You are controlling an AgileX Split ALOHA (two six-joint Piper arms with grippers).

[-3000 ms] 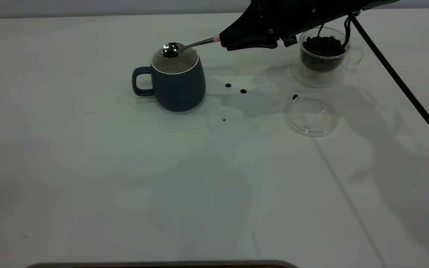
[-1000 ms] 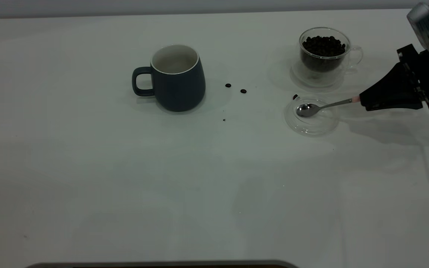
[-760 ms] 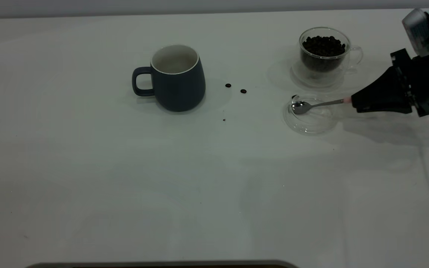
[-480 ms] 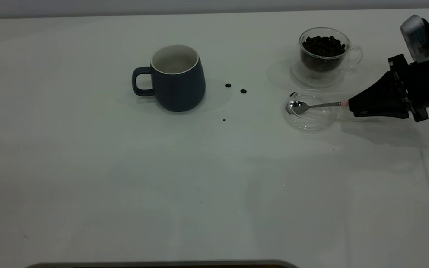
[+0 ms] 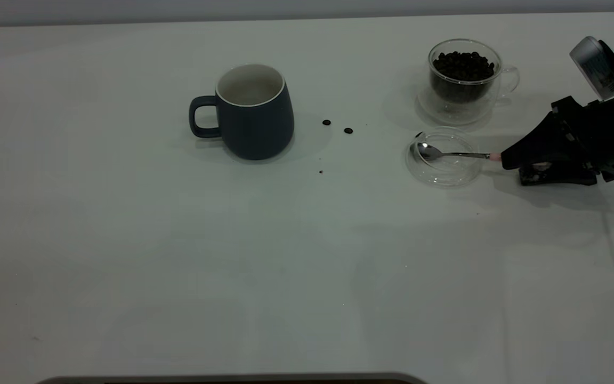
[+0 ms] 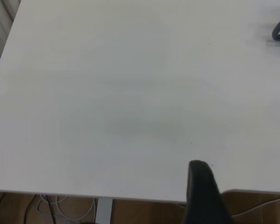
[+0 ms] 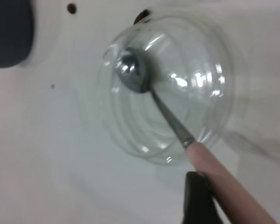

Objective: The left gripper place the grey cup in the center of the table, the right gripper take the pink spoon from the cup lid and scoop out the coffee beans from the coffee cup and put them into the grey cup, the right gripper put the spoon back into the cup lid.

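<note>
Exterior view: high and steep, facing the broad white tabletop [image 5: 179, 266], far enough to hold the whole round clear glass lid [image 5: 444, 165]. Right wrist view: close above that lid [image 7: 177, 88], shared with the exterior. Left wrist view: far from the lid, looking down over bare tabletop [image 6: 107, 93] at its edge.

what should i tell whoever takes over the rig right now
Right gripper: low over the table, beside the cup lid, opening around the pink spoon; spoon bowl rests in the lid.
Left gripper: parked at the table edge.
Grey cup sits mid-table; coffee cup holds beans; stray coffee beans lie between the cups.
Right: release the spoon, retract.
</note>
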